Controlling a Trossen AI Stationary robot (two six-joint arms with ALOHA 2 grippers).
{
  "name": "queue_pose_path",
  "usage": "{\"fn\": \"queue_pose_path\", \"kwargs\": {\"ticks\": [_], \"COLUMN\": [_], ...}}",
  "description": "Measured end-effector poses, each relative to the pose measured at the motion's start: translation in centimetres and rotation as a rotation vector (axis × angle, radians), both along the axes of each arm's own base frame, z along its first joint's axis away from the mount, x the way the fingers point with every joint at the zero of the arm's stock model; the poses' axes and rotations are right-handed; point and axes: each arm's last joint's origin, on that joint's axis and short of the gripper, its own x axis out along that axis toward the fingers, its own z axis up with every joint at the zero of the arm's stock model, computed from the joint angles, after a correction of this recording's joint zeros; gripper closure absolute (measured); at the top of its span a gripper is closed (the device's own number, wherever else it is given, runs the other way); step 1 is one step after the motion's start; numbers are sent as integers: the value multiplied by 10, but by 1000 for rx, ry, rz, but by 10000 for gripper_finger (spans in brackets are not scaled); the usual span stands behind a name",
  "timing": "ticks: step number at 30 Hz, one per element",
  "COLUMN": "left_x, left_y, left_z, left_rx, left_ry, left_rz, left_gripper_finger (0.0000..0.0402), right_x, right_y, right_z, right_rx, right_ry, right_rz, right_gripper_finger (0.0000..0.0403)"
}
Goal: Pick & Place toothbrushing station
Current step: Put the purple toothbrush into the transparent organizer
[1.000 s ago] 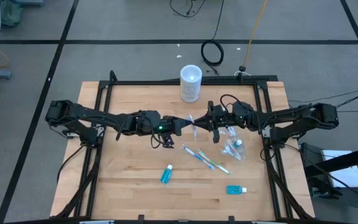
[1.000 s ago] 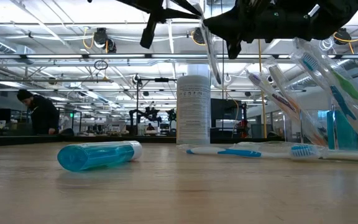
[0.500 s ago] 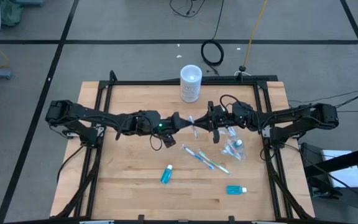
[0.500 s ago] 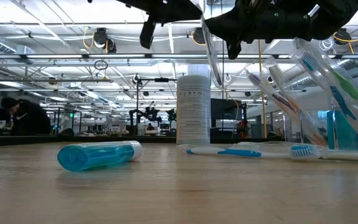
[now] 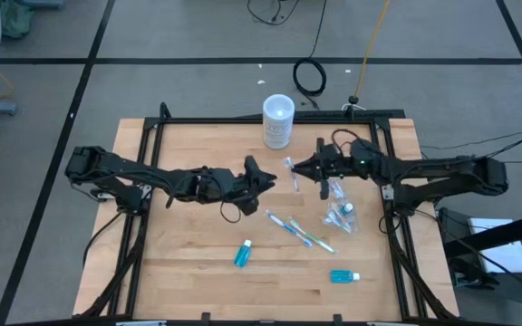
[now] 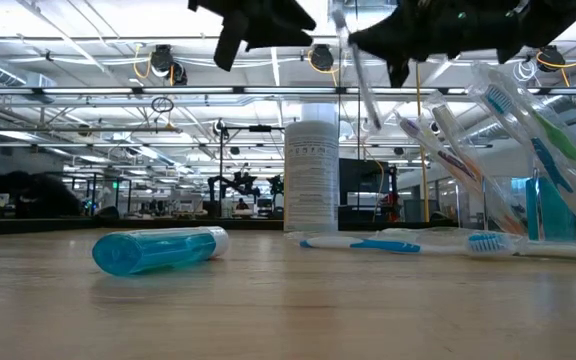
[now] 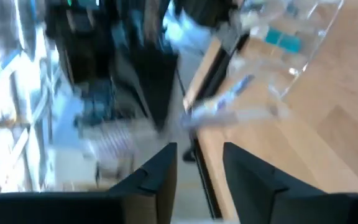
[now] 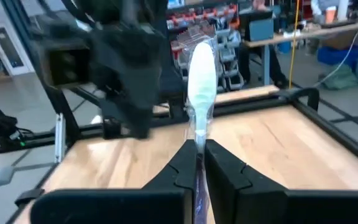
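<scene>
As the handover completes, the high view is showing the left gripper (image 5: 263, 179) parted from the toothbrush (image 5: 290, 170), which half a second ago both grippers were meeting near frame centre. The right gripper (image 5: 308, 168) is now carrying it alone, clenched on its handle, right of centre. The clear cup (image 5: 341, 215) is sitting at centre right with brushes in it; two teal tubes (image 5: 243, 254) are lying lower down.

Across the low view, the right gripper (image 6: 408, 40) is holding the toothbrush (image 6: 356, 70) aloft at top centre, the left gripper (image 6: 258, 18) standing apart.

Seen from the left wrist view, the left fingers (image 7: 160, 174) are standing released, gripping nothing.

Within the right wrist view, the right fingers (image 8: 219, 163) are pinching the toothbrush (image 8: 201, 81) upright.

Judged from this, placement into the cup falls to the right arm.
</scene>
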Motion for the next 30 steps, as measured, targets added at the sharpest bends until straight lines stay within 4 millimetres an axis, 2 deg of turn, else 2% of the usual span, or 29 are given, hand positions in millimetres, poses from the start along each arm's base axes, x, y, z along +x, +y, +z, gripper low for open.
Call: {"fn": "queue_pose_path", "kwargs": {"ticks": [3,7,10,15,19,25,30], "left_x": [-7,-24,-38,-49,-49,-50,-50], "left_y": [4,21,35,61,75,87,89], "left_z": [6,21,31,36,34,31,30], "left_rx": [-89,-289,-442,-625,-691,-743,-761], "left_ry": [-35,-106,-111,-107,-104,-96,-96], "left_rz": [131,256,246,227,218,221,223], "left_gripper_finger": [248,238,239,247,249,249,249], "right_x": [-15,-38,-50,-72,-81,-90,-104], "right_y": [6,21,35,57,72,95,102], "right_z": [15,32,36,40,34,25,33], "right_rx": [-8,-47,-6,22,19,7,-31], "right_ry": [-41,-99,-80,-57,25,115,50], "right_rz": [15,49,41,37,37,189,256], "right_gripper_finger": [394,398,398,398,398,397,395]}}
